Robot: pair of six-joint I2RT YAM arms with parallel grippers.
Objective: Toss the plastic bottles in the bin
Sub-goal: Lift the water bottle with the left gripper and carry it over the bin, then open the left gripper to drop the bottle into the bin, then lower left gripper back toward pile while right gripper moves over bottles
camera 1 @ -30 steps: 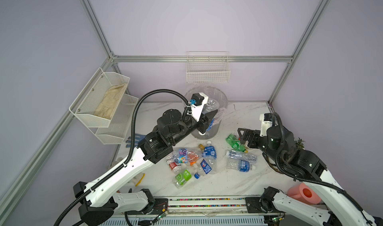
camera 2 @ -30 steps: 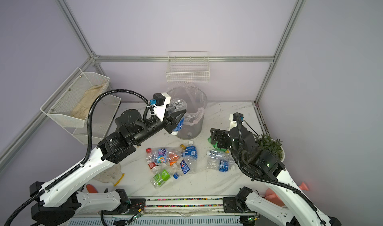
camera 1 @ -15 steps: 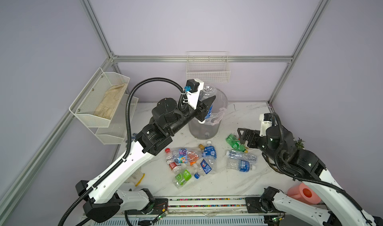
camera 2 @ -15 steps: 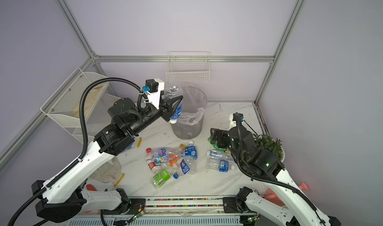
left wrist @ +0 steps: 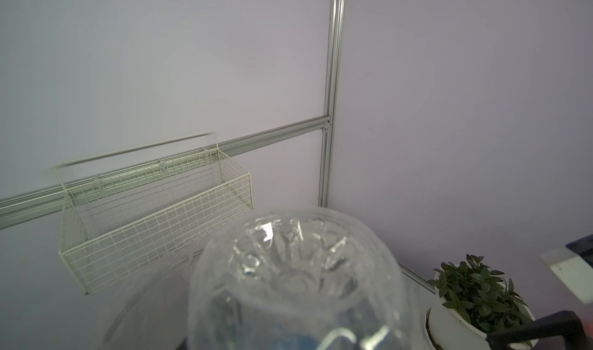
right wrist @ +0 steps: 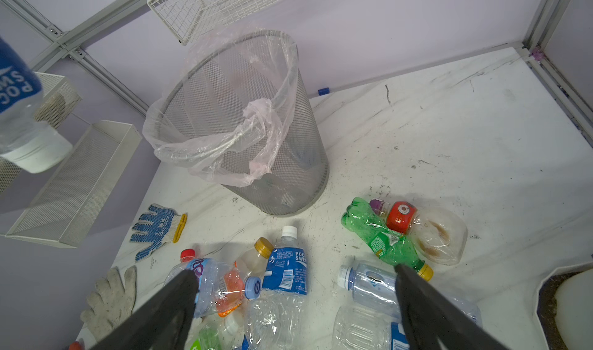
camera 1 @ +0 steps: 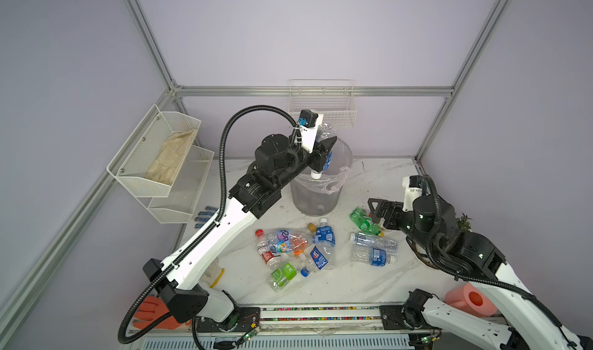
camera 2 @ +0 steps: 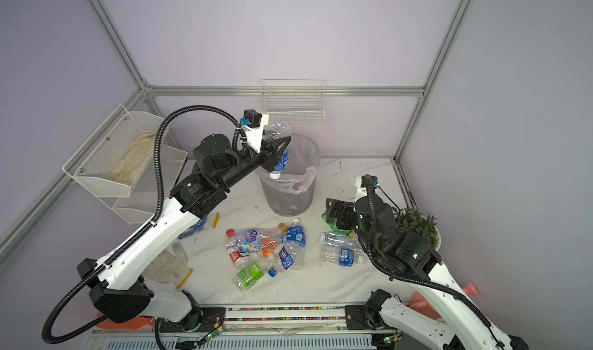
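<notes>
Bottle (camera 1: pixel 324 132) cap-down in left hand (camera 1: pixel 324 154) near bin (camera 1: pixel 346 159) | label half hidden

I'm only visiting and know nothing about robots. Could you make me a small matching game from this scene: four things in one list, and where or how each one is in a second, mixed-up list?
Things
1. blue-label bottle
2. green bottle
3. beige cloth
4. right hand

Place or state
A. lying on the table
B. open, holding nothing
C. in a basket on the side wall
D. held in the air, cap down, by the bin

Pairs: 1-D, 2-A, 3-C, 4-B
</notes>
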